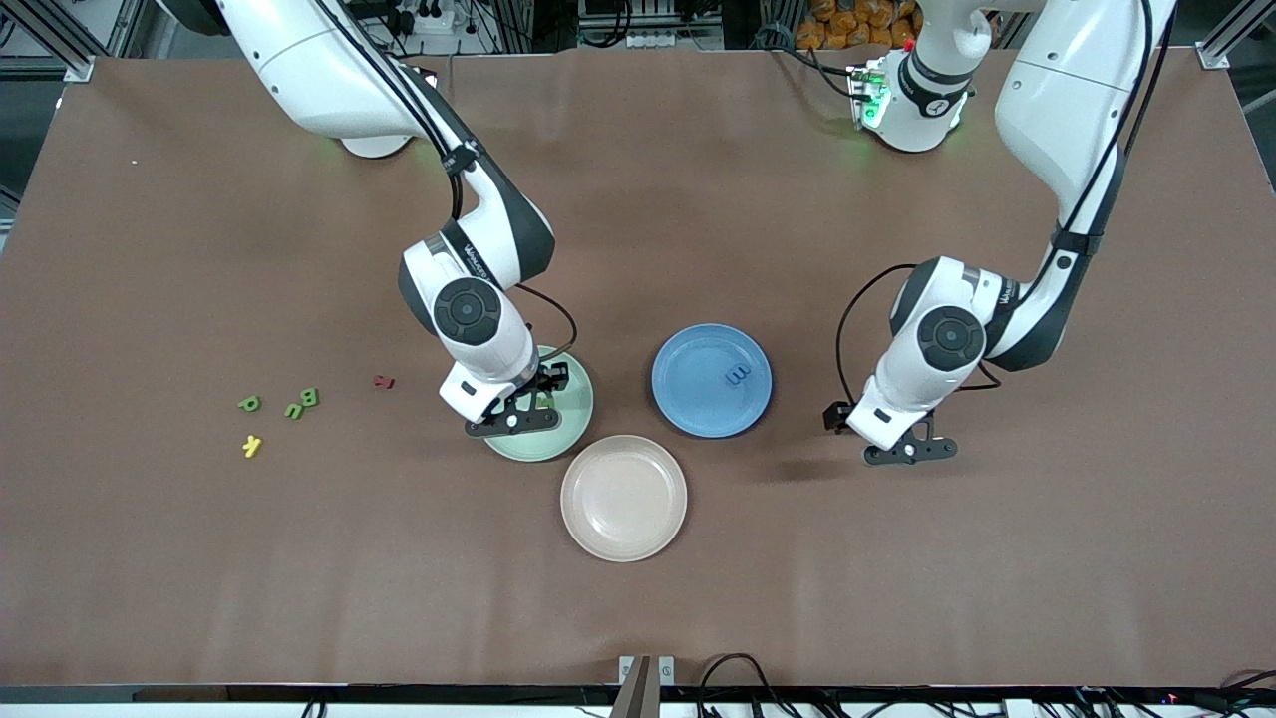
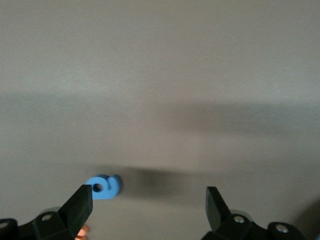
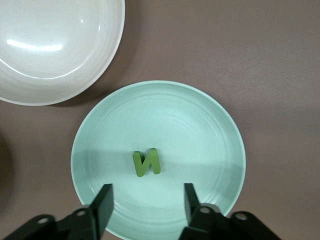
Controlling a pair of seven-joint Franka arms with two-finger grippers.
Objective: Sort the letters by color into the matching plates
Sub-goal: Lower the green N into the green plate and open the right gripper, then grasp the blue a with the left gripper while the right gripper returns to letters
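My right gripper (image 3: 148, 190) is open over the mint green plate (image 3: 210, 125), above the plate's edge (image 1: 573, 424) in the front view. A green letter N (image 3: 146, 163) lies loose in that plate, clear of the fingers. My left gripper (image 2: 148, 192) hangs open low over the table toward the left arm's end (image 1: 909, 451). A small blue letter (image 2: 104, 186) lies on the table just off one fingertip (image 2: 80, 202). The blue plate (image 1: 688, 399) holds one blue letter (image 1: 738, 374). The pinkish-beige plate (image 1: 624, 497) holds nothing.
Three green letters (image 1: 293, 407), a yellow one (image 1: 252, 446) and a dark red one (image 1: 384, 381) lie on the table toward the right arm's end. A bit of orange (image 2: 82, 231) peeks out under the left finger.
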